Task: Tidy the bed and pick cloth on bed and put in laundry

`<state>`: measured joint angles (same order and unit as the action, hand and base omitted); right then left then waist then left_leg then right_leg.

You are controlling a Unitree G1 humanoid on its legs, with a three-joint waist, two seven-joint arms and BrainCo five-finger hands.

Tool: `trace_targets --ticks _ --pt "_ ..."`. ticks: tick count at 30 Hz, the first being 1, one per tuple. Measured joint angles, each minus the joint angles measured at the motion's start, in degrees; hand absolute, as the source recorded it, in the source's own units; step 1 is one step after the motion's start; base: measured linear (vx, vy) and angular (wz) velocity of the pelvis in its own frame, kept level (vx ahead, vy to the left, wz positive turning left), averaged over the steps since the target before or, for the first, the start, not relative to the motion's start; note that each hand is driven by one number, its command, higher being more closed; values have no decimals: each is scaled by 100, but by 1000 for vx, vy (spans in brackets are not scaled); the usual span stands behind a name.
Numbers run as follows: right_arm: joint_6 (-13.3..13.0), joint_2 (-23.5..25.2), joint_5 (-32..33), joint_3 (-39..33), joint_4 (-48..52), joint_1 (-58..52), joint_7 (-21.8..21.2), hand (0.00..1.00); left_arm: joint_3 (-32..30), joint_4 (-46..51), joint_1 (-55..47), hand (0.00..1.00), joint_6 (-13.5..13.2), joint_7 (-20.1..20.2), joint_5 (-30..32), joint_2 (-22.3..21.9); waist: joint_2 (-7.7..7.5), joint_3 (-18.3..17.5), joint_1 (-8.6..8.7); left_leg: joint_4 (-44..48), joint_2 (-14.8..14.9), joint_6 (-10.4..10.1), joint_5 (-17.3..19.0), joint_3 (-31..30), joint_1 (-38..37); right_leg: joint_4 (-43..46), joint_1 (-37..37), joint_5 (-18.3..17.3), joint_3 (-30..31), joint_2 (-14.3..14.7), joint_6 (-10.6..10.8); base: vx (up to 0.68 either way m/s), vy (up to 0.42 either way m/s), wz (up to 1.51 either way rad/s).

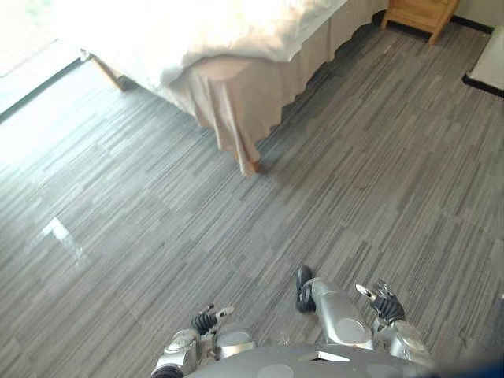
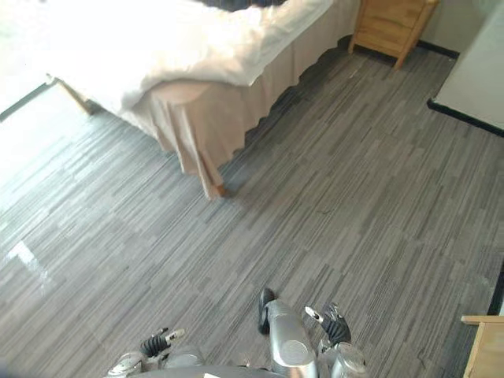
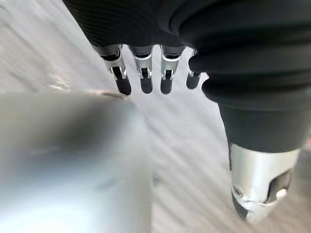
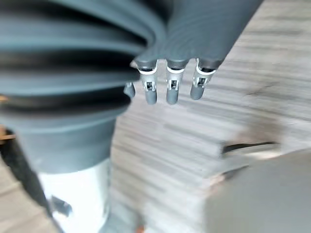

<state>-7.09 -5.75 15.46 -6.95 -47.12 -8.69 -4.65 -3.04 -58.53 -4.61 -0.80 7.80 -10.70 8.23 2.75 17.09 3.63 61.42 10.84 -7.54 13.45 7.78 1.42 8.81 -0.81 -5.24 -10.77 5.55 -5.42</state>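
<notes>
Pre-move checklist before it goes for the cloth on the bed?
1. Left hand free: ok, fingers straight, holding nothing.
2. Right hand free: ok, same.
3. Cloth spotted: ok, dark cloth lies on the bed, at the view's top edge.
4. Bed within reach: not ok, a stretch of floor lies between.
5. Path: ok, nothing on that floor.
6. Laundry basket located: cannot tell.

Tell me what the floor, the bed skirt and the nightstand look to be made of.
Floor: grey streaked planks, likely vinyl or laminate, with a glossy glare patch. Bed skirt: beige woven cloth, matte, hanging in soft folds. Nightstand: light wood, smooth finish, grain too small to tell.
</notes>
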Motion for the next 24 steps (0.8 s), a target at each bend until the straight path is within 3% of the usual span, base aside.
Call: trace_targets --ticks 2,4,5,6,8,9,10,11,12,13,14,15,16,17,18,19,20,21,22,24 --pt "51 20 -3 156 -4 30 -101 0 -62 140 1 0 -88 73 -21 24 -155 52 -166 -766 -479 269 224 259 611 -400 533 -80 174 48 -26 523 -243 -59" --pt "125 14 -51 198 -80 121 -176 0 -218 244 -30 0 -163 94 -122 -31 -210 105 -254 -2404 -737 323 146 771 1059 -525 920 -188 265 58 -26 444 -191 -51" --pt "150 40 -62 197 -120 116 -207 0 -249 298 -50 0 -197 88 -123 -59 -192 109 -306 -3469 -812 383 -151 1220 1209 -652 1206 -314 356 104 -123 461 -141 -22" --pt "157 9 -74 186 -117 145 -206 0 -237 305 -91 0 -193 63 -123 -109 -96 56 -293 -4186 -854 485 -506 1594 1365 -813 1546 -539 408 231 -49 577 -116 -13" --pt "135 -3 -126 153 -169 139 -188 0 -183 339 -173 0 -190 0 -256 -100 -72 -64 -301 -4335 -911 739 -660 2116 1576 -669 1845 -1060 385 376 -120 591 -48 7" --pt "136 21 -130 145 -252 166 -173 0 -106 376 -268 0 -137 -162 -439 -25 -281 -254 -356 -4008 -1036 1342 -582 2519 1625 -120 1801 -1475 364 283 37 644 -66 -3" --pt "133 14 -104 157 -333 192 -148 0 -88 349 -304 0 -84 -234 -457 0 -323 -360 -398 -3917 -1096 1682 -562 2614 1571 443 1604 -1598 211 232 259 730 -85 -16" --pt "120 -44 -61 190 -392 263 -66 0 49 153 -362 0 -37 -333 -456 -32 -181 -573 -374 -4199 -1142 1776 -551 2597 1330 2002 928 -1519 -324 320 473 744 -98 11" --pt "99 3 4 153 -529 390 -6 0 123 -24 -301 0 -25 -323 -458 78 -222 -633 -273 -4493 -1319 2343 -684 2366 1131 3221 482 -1419 -662 -20 543 821 -123 53" --pt "105 8 124 66 -620 508 10 0 314 -81 -176 0 -25 -333 -609 224 -413 -514 -239 -4810 -1588 2145 -759 2089 706 4103 112 -1648 -757 -505 366 625 -98 83" --pt "87 -3 136 -25 -621 484 5 0 390 -124 -85 0 -95 -335 -725 223 -381 -430 -226 -4962 -1645 2040 -751 1896 277 4174 53 -1830 -746 -723 482 609 -90 88" --pt "70 -6 149 -78 -621 438 -5 0 441 -111 -83 0 -145 -330 -826 205 -331 -418 -189 -5087 -1651 1983 -738 1693 17 4015 53 -1891 -739 -802 594 502 -76 151" --pt "-69 -3 248 -119 -614 368 -68 0 525 -85 -82 0 -319 -290 -916 69 -129 -441 -26 -5321 -1494 1818 -703 1016 -508 3340 -63 -1937 -637 -913 680 611 -164 158" --pt "-113 -2 251 -143 -615 339 -87 0 525 -61 -72 0 -384 -271 -930 -32 -43 -446 14 -5359 -1375 1730 -678 841 -630 3065 -197 -1912 -488 -933 714 589 -201 178" --pt "-157 18 265 -145 -614 327 -114 0 534 -37 -49 0 -453 -248 -952 -114 19 -450 0 -5403 -1262 1584 -665 579 -732 2566 -355 -1747 -224 -971 972 603 -333 168" --pt "-239 144 363 -198 -620 311 -140 0 631 -10 -24 0 -475 -184 -952 -220 -30 -477 -1 -5488 -1159 1320 -530 70 -867 1479 -540 -1202 521 -1116 1247 468 -325 171" --pt "-248 236 397 -235 -639 298 -136 0 645 2 -3 0 -475 -150 -903 -190 -171 -510 -16 -5470 -1184 1247 -491 -125 -858 1045 -576 -922 911 -1200 1299 454 -378 180" --pt "-253 370 460 -248 -655 249 -140 0 612 11 21 0 -475 -170 -906 -74 -422 -591 -54 -5351 -1268 1062 -364 -446 -784 419 -565 -490 1497 -1325 1391 362 -409 148" --pt "-256 499 571 -286 -666 200 -138 0 442 -2 48 0 -440 -198 -894 -15 -689 -643 -90 -5099 -1336 905 -175 -749 -682 314 -527 321 1688 -1387 1501 422 -519 146" --pt "-264 439 704 -462 -564 225 -133 0 28 112 -73 0 -321 -294 -890 -391 -185 -694 -309 -4940 -722 565 18 -861 -655 627 -417 201 1437 -919 1425 403 -470 99"
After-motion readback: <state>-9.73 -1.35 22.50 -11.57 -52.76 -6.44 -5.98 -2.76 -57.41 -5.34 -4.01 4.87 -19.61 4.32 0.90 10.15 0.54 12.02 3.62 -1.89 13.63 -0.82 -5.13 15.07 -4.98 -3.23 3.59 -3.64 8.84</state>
